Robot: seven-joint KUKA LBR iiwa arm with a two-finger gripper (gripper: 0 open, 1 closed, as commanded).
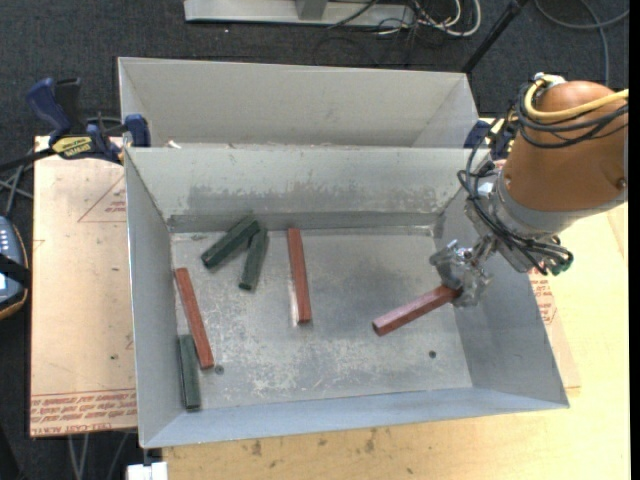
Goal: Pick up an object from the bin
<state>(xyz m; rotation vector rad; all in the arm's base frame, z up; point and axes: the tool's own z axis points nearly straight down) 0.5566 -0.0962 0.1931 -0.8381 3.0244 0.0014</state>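
Observation:
My gripper (pixel 464 286) is at the right side of the bin, close to the right wall. It is shut on the right end of a reddish-brown bar (pixel 410 312). The bar slants down and to the left from the fingers, its free end low over the bin floor near the middle right. Whether that end touches the floor I cannot tell.
An upright reddish bar (pixel 298 275) lies in the bin's middle. Two dark green bars (pixel 230 241) (pixel 253 259) lie at the back left. Along the left wall lie another reddish bar (pixel 193 318) and a dark green bar (pixel 189 372). The arm's orange cover hangs above the right wall.

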